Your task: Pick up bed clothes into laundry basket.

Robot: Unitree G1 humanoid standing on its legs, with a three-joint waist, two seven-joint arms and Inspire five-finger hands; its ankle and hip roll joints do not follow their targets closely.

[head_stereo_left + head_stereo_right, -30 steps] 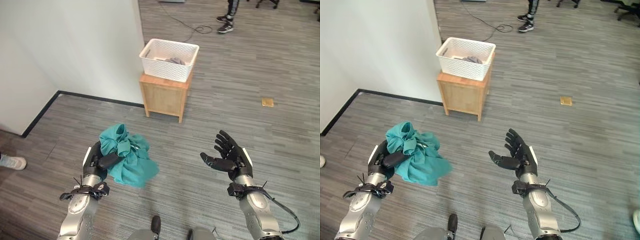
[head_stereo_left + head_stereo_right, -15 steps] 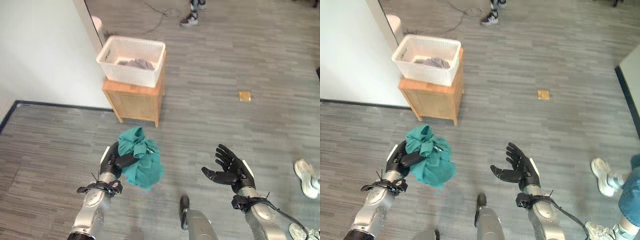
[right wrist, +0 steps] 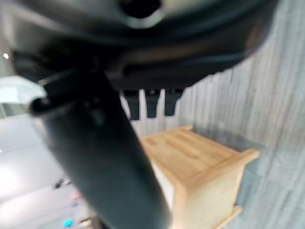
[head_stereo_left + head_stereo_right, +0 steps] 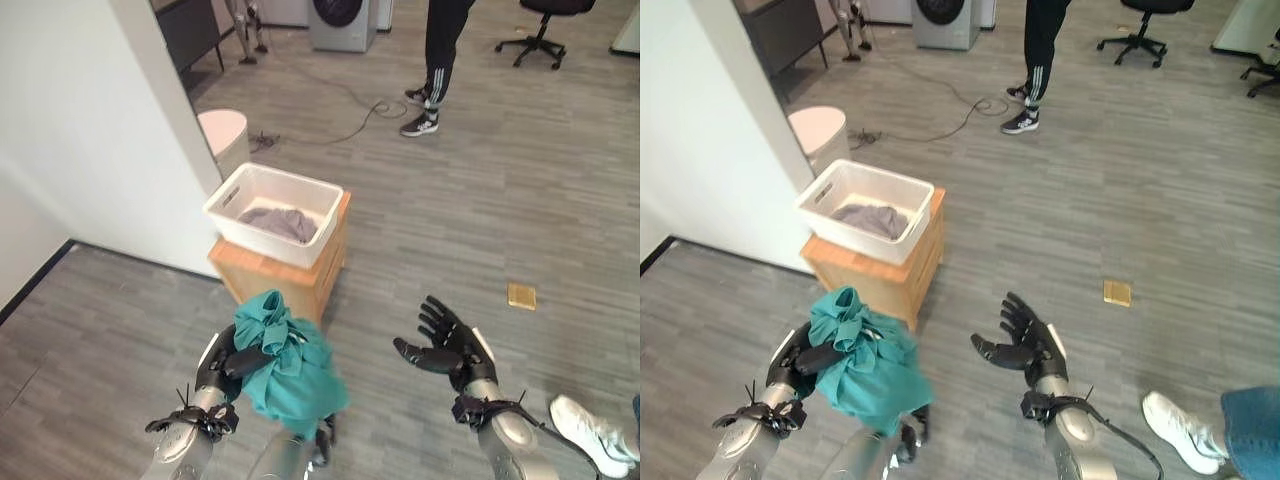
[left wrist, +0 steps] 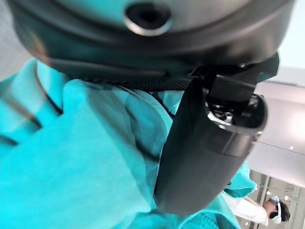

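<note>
My left hand (image 4: 222, 362) is shut on a bunched teal cloth (image 4: 285, 367), which hangs from it in front of me; its thumb (image 5: 200, 157) presses into the teal cloth (image 5: 81, 157) in the left wrist view. A white laundry basket (image 4: 222, 213) with a grey garment (image 4: 276, 222) inside stands on a small wooden cabinet (image 4: 270, 276), just beyond the cloth. My right hand (image 4: 450, 346) is open, palm facing left and holds nothing, to the right of the cloth. The cabinet (image 3: 205, 167) also shows past the right hand's fingers.
A white wall (image 4: 90, 130) rises on the left, with a round pale bin (image 4: 226, 137) behind the basket. A person's legs (image 4: 436, 60) stand at the back by a floor cable. A white shoe (image 4: 590, 430) is at lower right, a small tan square (image 4: 521, 295) on the floor.
The whole view has shifted: the camera looks further up and the basket with its cabinet now sits closer before the hands. The left hand still holds the teal cloth; the right stays open.
</note>
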